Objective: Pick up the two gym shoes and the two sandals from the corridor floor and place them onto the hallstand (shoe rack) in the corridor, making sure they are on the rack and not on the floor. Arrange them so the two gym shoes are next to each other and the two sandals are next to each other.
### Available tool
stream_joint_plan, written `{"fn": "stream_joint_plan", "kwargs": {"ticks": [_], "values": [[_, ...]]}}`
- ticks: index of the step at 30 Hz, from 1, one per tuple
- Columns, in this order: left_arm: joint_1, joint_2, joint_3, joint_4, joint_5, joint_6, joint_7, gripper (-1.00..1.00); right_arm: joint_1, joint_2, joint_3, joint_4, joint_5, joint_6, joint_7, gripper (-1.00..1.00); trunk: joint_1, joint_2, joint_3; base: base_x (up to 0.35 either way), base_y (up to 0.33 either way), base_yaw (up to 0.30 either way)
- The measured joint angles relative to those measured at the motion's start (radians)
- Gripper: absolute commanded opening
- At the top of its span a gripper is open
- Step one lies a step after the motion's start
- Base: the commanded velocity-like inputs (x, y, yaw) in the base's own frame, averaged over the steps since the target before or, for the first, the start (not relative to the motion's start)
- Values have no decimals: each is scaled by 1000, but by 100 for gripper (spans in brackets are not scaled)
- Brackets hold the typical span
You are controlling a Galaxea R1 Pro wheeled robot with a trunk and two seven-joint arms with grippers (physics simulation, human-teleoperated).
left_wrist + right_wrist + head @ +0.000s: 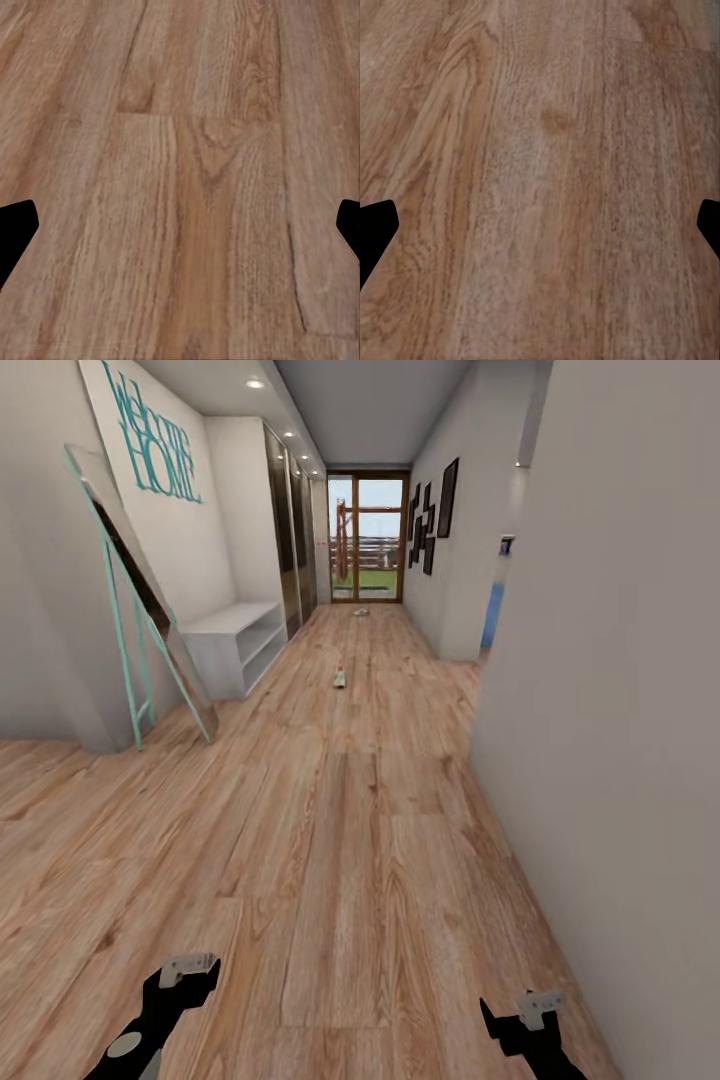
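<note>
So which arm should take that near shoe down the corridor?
Left, marginally: the gym shoe lies slightly left of centre, nearer the left end effector than the right end effector. Both are open, empty and far off.

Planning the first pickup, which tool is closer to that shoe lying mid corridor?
Left, narrowly. The gym shoe lies far ahead on the floor, slightly left of centre; the left tool sits nearer its line than the right tool.
</note>
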Motion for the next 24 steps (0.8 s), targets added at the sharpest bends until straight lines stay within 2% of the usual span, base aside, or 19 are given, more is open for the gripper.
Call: {"fn": "stream_joint_plan", "kwargs": {"ticks": [24], "values": [[0,0,-3,3,-1,-6,0,100,1,-2,-1,-5,-1,-1,-1,100,0,0,0,337,43,0]]}}
